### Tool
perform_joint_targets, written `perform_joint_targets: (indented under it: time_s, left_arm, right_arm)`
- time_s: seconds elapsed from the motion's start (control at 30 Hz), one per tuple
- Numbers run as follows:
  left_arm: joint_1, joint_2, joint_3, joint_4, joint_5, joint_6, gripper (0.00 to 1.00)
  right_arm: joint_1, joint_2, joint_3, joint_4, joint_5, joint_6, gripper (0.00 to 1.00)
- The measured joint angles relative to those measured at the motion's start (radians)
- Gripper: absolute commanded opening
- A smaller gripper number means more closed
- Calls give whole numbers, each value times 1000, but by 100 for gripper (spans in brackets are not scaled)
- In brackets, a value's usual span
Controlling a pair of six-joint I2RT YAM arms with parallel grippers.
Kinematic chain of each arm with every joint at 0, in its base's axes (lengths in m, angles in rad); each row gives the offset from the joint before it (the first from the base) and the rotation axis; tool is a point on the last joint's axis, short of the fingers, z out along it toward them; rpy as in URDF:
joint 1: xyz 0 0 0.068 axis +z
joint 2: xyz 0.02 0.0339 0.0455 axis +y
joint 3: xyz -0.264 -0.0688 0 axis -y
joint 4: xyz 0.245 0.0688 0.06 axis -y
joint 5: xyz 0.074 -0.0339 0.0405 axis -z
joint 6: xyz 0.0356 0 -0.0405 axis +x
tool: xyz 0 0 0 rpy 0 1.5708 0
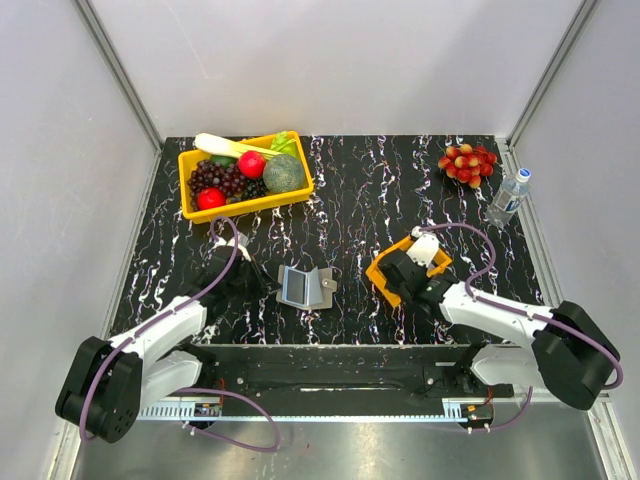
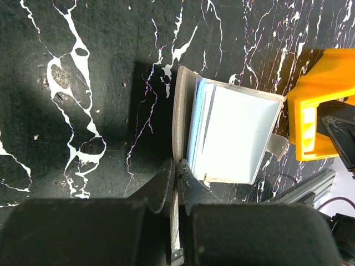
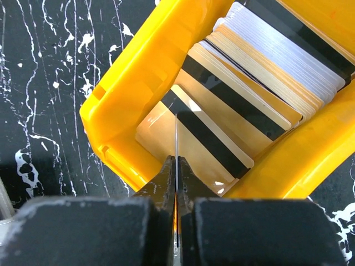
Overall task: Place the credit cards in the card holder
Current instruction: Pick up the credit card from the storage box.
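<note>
My right fingers (image 3: 158, 185) are matt black, faintly grainy plastic. Just ahead of them the credit cards (image 3: 233, 111) look like smooth, glossy plastic that catches glare. The tray (image 3: 125, 97) around them is shiny moulded plastic. At my left fingers (image 2: 158, 191) the card holder (image 2: 236, 133) looks matt and leather-like outside, smooth inside. The worktop (image 2: 83, 83) is dull, marbled and slightly rough.

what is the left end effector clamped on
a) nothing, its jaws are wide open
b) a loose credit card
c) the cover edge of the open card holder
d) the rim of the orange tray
c: in the left wrist view the left end effector is shut on the taupe cover edge of the card holder, which lies open beside the orange tray.
</note>
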Motion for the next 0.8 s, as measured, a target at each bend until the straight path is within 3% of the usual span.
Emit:
perform_joint_targets:
  time_s: [0.3, 0.43, 0.57, 0.67, 0.8]
  left_arm:
    - [0, 0, 0, -2, 0, 5, 0]
    - [0, 0, 0, -2, 0, 8, 0]
    - [0, 0, 0, -2, 0, 10, 0]
    - [0, 0, 0, -2, 0, 10, 0]
    - [0, 0, 0, -2, 2, 11, 0]
  right_arm:
    - [-2, -195, 40, -62, -40, -103, 0]
    - [-79, -224, 136, -121, -265, -206, 0]
    - [-154, -80, 324, -245, -526, -328, 0]
    - [-159, 116, 501, -401, -710, -445, 0]
    - [-159, 306, 615, -551, -885, -566, 0]
